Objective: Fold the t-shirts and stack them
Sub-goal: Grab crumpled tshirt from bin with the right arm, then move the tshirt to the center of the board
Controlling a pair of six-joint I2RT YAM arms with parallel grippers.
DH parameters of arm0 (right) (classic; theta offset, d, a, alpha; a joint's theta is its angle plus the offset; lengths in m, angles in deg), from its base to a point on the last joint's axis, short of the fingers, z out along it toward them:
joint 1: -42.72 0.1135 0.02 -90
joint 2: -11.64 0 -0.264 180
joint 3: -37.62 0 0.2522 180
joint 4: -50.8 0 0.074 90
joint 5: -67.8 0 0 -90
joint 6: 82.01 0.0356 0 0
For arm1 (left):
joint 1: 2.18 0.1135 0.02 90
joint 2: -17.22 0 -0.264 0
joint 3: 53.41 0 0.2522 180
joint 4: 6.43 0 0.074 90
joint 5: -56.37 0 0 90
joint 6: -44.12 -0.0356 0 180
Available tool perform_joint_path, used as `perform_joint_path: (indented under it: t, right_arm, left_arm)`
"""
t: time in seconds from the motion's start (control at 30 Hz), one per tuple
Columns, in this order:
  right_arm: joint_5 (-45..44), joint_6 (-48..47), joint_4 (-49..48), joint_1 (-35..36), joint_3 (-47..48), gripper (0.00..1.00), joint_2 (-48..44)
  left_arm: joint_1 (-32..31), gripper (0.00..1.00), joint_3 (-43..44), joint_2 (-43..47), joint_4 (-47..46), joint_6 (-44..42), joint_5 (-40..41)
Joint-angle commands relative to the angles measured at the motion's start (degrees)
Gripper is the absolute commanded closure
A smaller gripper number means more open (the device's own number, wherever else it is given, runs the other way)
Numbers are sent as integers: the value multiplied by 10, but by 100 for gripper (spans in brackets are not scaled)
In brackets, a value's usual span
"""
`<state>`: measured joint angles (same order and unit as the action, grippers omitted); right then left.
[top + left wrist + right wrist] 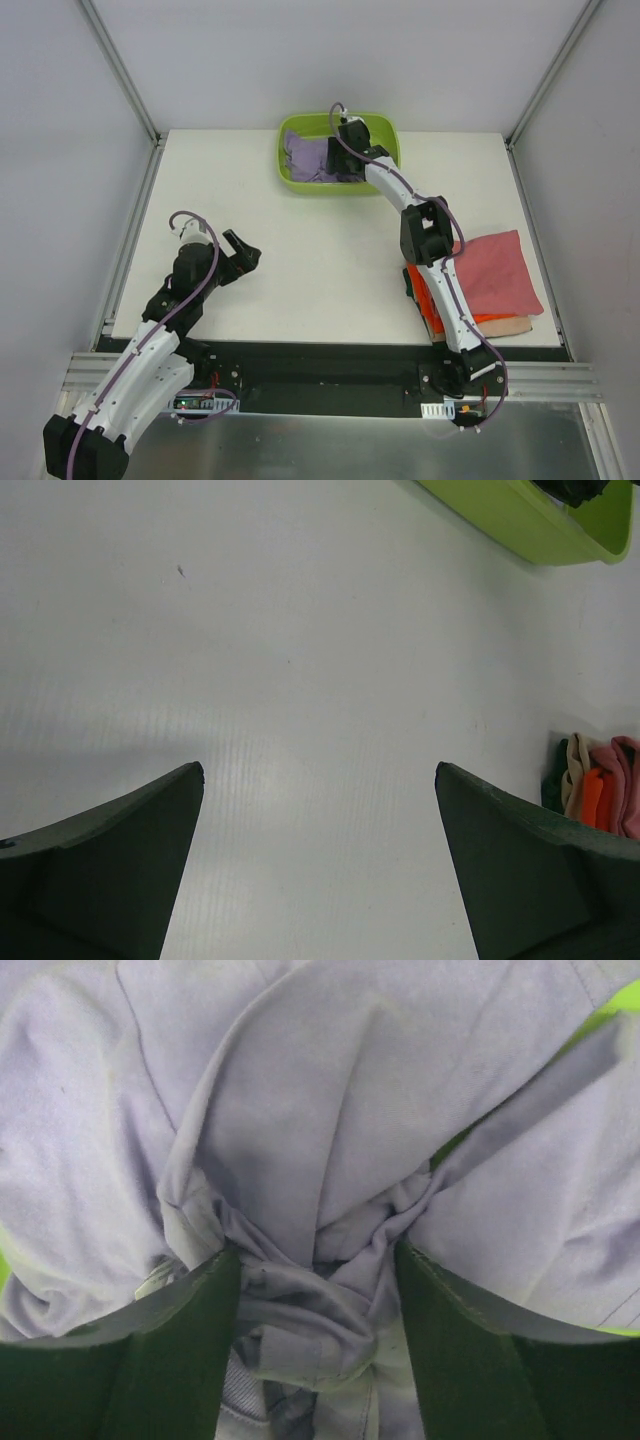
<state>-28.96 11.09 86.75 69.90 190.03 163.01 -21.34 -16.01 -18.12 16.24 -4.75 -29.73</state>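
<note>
**Right arm closes on the lilac shirt in the tub; left arm waits well off**

Closest to the lens in the right wrist view, the two dark fingers of the right gripper (pixel 315 1260) stand either side of a knot of bunched cloth, still closing in on it. Creases run out from that knot, but it doesn't look to me like a real hold yet. The cloth is the lilac t-shirt (pixel 330 1110), crumpled, with no long axis I can make out.

From above, the shirt (pixel 305 158) sits inside the lime-green tub (pixel 385 130) at the middle of the table's far edge. The right gripper (pixel 335 160) reaches down into it from the right, so the shirt lies directly below the fingers.

The left gripper (pixel 240 255) hangs nearer the left edge with its jaws spread wide over bare table (pixel 300 630), holding nothing, well apart from the tub.

By the right edge, toward the near right corner, lies the folded stack: a rose-red t-shirt (pixel 500 270) on top, an orange t-shirt (pixel 425 290) under it.

I judge the next move to be a lift out and back toward the near edge, onto open board.
</note>
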Motion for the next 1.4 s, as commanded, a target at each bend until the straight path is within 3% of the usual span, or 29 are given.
perform_joint_path:
  t: [0.0, 0.17, 0.2, 0.37, 0.57, 0.9, 1.1, 1.37]
  right_arm:
    - [38, 17, 43, 4, 6, 47, -27]
    - [9, 6, 41, 5, -4, 98, -37]
    - [4, 3, 36, 5, -6, 99, -40]
    - [2, -53, -30, 5, 8, 99, -77]
    - [3, -75, -156, 5, -26, 99, -197]
    - [47, -121, -190, 33, -18, 99, -344]
    - [39, -194, -185, 100, -11, 99, -435]
    - [57, -215, -190, 185, 13, 99, -495]
  left_arm:
    - [-2, 1, 7, 18, -6, -13, -7]
    - [-2, 1, 8, 26, 1, -18, -1]
    - [-3, 1, 8, 27, 3, -18, 1]
    - [-2, 1, 8, 27, 6, -20, 2]
    - [-2, 1, 7, 37, 6, -21, -8]
    - [-2, 1, -3, 57, 6, -27, -17]
    - [-2, 1, -2, 62, 7, -32, -33]
    - [-2, 1, -4, 74, 7, -28, -38]
